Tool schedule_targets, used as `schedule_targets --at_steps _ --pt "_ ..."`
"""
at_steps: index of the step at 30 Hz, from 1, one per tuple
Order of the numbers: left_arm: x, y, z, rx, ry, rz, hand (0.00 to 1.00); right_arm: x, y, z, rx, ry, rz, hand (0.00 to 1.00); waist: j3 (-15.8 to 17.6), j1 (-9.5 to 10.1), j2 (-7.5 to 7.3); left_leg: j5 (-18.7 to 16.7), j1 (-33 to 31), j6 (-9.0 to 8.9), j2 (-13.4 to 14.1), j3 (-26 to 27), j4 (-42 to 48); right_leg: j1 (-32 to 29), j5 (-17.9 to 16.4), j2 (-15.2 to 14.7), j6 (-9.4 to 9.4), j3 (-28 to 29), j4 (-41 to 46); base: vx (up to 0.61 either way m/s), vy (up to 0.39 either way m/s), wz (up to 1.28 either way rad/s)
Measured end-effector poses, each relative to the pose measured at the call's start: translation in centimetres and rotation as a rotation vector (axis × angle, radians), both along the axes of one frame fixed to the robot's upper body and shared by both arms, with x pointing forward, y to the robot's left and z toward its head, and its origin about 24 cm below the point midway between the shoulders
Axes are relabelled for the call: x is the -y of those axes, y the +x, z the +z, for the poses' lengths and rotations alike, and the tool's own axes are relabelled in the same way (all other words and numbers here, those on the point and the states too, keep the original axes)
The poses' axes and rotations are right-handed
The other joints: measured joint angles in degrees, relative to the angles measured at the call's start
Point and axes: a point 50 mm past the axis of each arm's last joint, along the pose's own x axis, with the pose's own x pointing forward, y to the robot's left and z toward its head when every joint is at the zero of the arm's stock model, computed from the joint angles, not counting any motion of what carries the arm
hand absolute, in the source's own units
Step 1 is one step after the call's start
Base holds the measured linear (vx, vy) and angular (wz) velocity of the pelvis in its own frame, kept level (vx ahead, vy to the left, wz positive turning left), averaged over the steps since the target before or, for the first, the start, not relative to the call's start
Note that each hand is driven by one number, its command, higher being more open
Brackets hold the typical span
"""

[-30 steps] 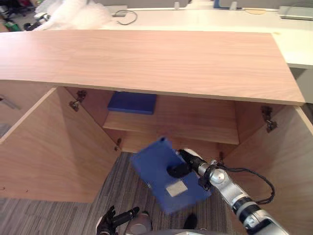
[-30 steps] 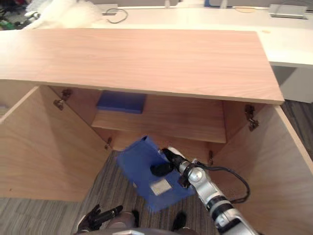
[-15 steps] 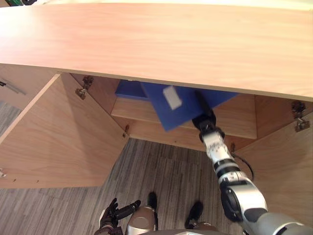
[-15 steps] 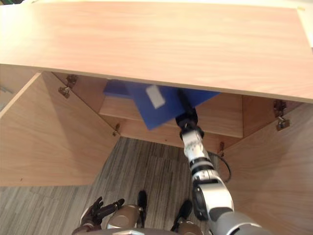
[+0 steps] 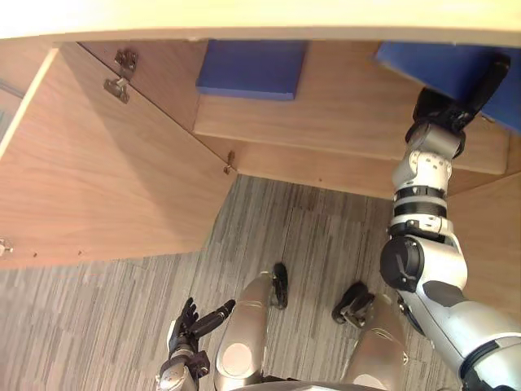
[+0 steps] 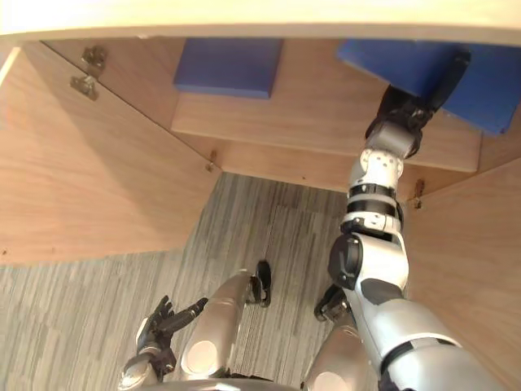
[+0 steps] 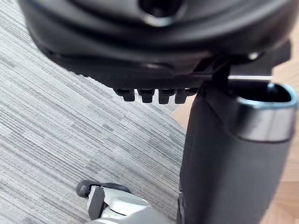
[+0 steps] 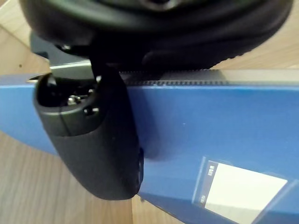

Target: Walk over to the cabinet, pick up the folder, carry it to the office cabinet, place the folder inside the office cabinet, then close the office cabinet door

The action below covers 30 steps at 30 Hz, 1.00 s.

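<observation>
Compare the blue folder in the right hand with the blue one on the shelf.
Held blue folder: pinched by the right hand, askew, at the right, white label showing. Shelf blue folder: untouched, lying square at the left, no label visible. Both are blue and flat.

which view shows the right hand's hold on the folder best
The right wrist view: the right hand pinches the blue folder, thumb near its white label. Both eye views show the hand from afar at the folder's edge. The left wrist view faces the carpet.
</observation>
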Motion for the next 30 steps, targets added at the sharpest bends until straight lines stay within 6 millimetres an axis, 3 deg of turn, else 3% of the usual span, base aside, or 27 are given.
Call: schedule_targets --at_steps 4,8,11,16,17,20,23,30 --pt "0.4 -0.3 -0.4 -0.041 -0.006 -0.007 1.00 0.7 -0.3 2.3 0.009 0.018 0.001 0.00 0.98 -0.24 0.16 -2.17 -6.86 0.74 0.00 -0.60 8.69 -5.51 -2.25 -4.12 -0.70 -0.93 9.49 -0.04 -0.029 0.28" --pt "0.5 -0.6 -0.7 -0.068 -0.004 -0.009 1.00 0.8 0.6 2.3 -0.115 -0.060 0.038 0.00 1.18 -0.33 0.22 -3.34 -10.36 0.80 0.11 -0.69 12.04 -8.55 -3.70 -5.29 -0.99 -0.72 12.44 -0.05 -0.029 0.08" --pt "0.5 -0.7 -0.7 -0.072 -0.001 -0.004 1.00 -0.1 1.5 2.1 -0.209 -0.137 0.094 0.00 1.17 -0.58 0.23 -3.77 -10.50 0.98 0.12 -0.01 11.99 -8.85 -4.65 -5.42 -1.89 -0.72 12.07 -0.05 -0.022 -0.06" --pt "0.5 -0.6 -0.6 -0.065 0.004 -0.001 1.00 -2.3 2.4 3.3 -0.345 -0.517 0.135 0.00 1.07 -0.81 0.36 -3.68 -10.33 0.95 0.42 0.32 11.69 -8.84 -4.67 -5.41 -2.09 -0.86 12.11 -0.03 -0.033 -0.01" --pt "0.5 -0.6 -0.6 -0.063 0.005 -0.005 1.00 -3.0 2.6 3.9 -0.358 -0.594 0.142 1.00 1.01 -0.83 0.45 -3.60 -10.17 0.90 0.42 0.37 11.48 -8.77 -4.66 -5.40 -2.12 -0.89 12.02 0.02 -0.041 0.00" --pt "0.6 -0.6 -0.5 -0.057 0.005 -0.006 1.00 -4.1 2.8 4.9 -0.383 -0.708 0.154 1.00 0.95 -0.87 0.50 -3.46 -9.29 0.88 0.33 0.54 10.60 -7.98 -4.60 -5.40 -2.21 -1.10 11.43 0.04 -0.038 0.00" --pt "0.6 -0.6 -0.5 -0.058 0.005 -0.004 1.00 -4.4 3.2 3.8 -0.448 -0.735 0.179 1.00 0.79 -1.07 0.58 -3.41 -7.44 0.88 0.27 0.46 9.40 -5.62 -4.57 -5.26 -2.18 -2.11 10.10 0.07 -0.034 0.03" --pt "0.6 -0.7 -0.5 -0.061 0.005 -0.001 1.00 -4.7 3.3 3.8 -0.428 -0.722 0.187 1.00 0.62 -1.11 0.48 -2.89 -5.00 0.52 0.25 -0.17 6.54 -2.41 -4.27 -4.34 -1.87 -3.88 7.19 0.07 -0.022 0.03"
